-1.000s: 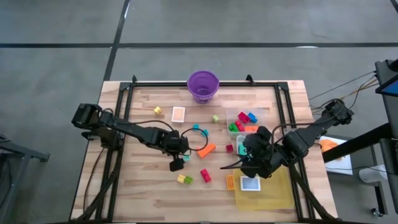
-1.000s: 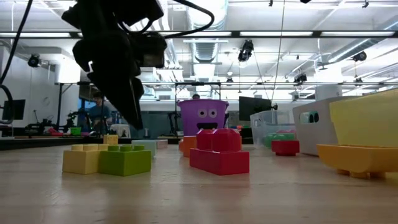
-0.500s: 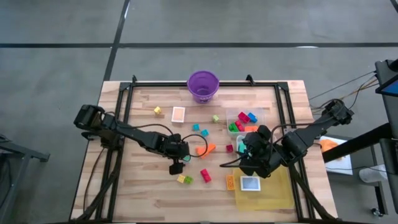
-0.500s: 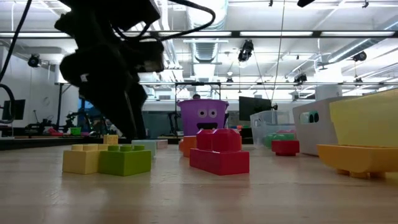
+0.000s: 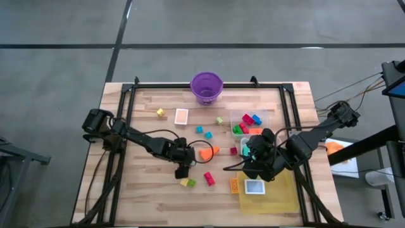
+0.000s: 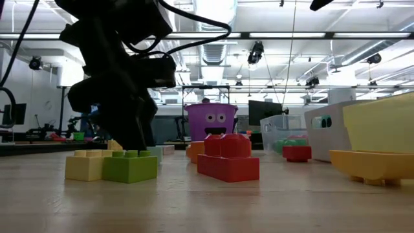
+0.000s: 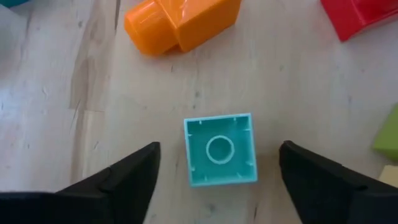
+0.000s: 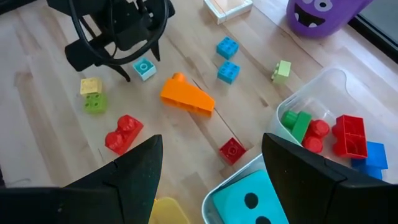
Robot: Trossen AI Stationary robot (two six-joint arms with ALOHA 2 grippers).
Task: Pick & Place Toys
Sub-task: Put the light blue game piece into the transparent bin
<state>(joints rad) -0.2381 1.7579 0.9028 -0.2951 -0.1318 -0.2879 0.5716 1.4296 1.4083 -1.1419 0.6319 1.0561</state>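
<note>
Overhead, a wooden table (image 5: 145, 101) holds scattered toys. The left gripper (image 5: 182, 171) hangs beside an orange wedge (image 5: 208, 151); the right gripper (image 5: 248, 166) sits near a yellow tray (image 5: 281, 196). A purple bucket (image 5: 207, 87) stands at the far edge.

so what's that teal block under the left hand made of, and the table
The teal block looks like moulded plastic, smooth with a slight sheen; its hollow underside shows a ring and thin ribs. The table looks like bare wood, matte, with visible grain and plank seams. The left hand is open around the block.
</note>
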